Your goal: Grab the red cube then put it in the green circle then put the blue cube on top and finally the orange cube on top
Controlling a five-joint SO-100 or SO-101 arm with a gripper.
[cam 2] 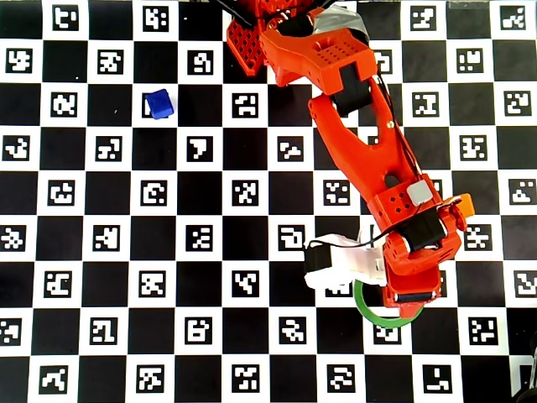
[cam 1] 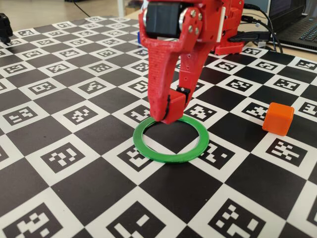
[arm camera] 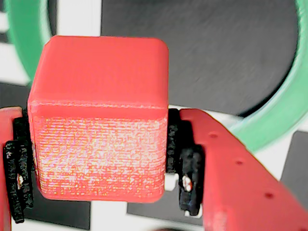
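My red gripper (cam 1: 171, 111) is shut on the red cube (cam 1: 176, 107), which sits squarely between the black pads (arm camera: 185, 163) in the wrist view. The cube (arm camera: 96, 96) is low over the far inner edge of the green circle (cam 1: 168, 157). I cannot tell whether it touches the board. The ring (arm camera: 284, 110) curves round both sides of the cube in the wrist view. The orange cube (cam 1: 278, 118) lies to the ring's right. From overhead, the blue cube (cam 2: 159, 103) lies far off at upper left. There the arm hides part of the orange cube (cam 2: 464, 203) and most of the ring (cam 2: 362, 305).
The chequered marker board (cam 1: 74, 114) covers the table. The arm's base (cam 1: 228, 34) stands at the back, with cables and a laptop (cam 1: 297, 22) at the back right. A small black object (cam 1: 4, 27) sits at the far left edge.
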